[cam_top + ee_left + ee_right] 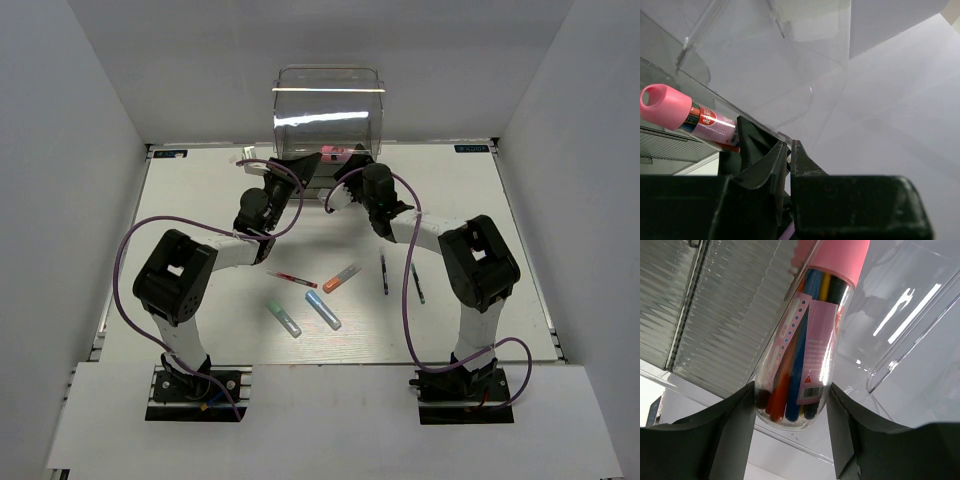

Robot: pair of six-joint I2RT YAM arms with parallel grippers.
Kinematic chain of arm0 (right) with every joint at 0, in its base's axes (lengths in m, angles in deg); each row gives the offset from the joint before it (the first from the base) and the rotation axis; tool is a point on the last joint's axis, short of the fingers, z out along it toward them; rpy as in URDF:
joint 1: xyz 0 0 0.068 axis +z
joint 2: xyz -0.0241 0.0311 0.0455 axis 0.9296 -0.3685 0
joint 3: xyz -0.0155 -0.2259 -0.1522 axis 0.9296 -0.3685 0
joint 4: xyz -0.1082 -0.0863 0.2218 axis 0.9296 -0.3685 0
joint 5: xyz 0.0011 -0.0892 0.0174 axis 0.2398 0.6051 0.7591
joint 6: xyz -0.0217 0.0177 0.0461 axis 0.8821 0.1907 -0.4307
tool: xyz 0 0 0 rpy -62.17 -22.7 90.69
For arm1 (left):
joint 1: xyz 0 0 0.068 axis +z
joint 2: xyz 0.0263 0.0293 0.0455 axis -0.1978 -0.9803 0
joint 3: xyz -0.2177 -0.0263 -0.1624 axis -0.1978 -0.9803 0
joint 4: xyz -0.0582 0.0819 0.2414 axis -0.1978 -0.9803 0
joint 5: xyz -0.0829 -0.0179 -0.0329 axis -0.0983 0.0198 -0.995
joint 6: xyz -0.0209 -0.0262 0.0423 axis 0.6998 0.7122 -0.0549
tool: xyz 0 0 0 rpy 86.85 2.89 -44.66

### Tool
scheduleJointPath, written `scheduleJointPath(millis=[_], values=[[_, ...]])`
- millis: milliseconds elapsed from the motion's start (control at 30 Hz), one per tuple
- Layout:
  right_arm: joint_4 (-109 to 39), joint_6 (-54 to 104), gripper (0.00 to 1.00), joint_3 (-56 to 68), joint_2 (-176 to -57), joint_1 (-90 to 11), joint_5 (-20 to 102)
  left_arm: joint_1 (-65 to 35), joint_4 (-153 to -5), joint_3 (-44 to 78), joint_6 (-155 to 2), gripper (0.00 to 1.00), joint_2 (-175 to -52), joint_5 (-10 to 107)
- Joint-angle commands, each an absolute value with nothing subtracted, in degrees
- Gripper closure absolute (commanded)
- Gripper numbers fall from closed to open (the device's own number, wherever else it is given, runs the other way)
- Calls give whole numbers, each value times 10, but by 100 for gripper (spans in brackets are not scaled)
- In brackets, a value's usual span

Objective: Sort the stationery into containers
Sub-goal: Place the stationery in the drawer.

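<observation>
Now our right gripper (790, 402): we squeeze the clear, pink-capped bottle of coloured pens.
Left gripper (788, 147): we pinch the clear drawer (790, 75) edge.

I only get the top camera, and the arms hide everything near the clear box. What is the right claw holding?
Observer: The right gripper has a clear bottle of coloured pens clamped between its fingers, with the pink cap pointing away from the wrist.
Operator: Is it in the box yet?
Observer: It is close up against the ribbed plastic of the cabinet. I cannot tell whether it is inside.
Operator: And the left claw?
Observer: The left gripper has its fingers almost together at the edge of a clear drawer, and it seems to be pinching it.
</observation>
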State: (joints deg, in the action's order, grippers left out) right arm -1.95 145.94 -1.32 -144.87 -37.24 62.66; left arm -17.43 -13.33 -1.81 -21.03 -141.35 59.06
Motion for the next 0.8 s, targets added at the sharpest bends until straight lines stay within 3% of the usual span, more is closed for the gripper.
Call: scheduleJointPath(millis=[0,300,433,467,767], values=[[18,1493,55,-1,-1452,-378,609,-173,-101,-13,-210,100,-1371,593],[39,1482,40,2,-1453,-382,603,-173,-96,-13,-210,100,-1371,593],[39,1480,40,12,-1459,-383,604,-173,-96,-13,-210,100,-1371,593],[39,1481,34,14,-1460,-383,606,-173,-96,-13,-210,100,-1371,593],[37,1481,26,26,-1466,-386,602,-173,-96,-18,-210,100,-1371,593]])
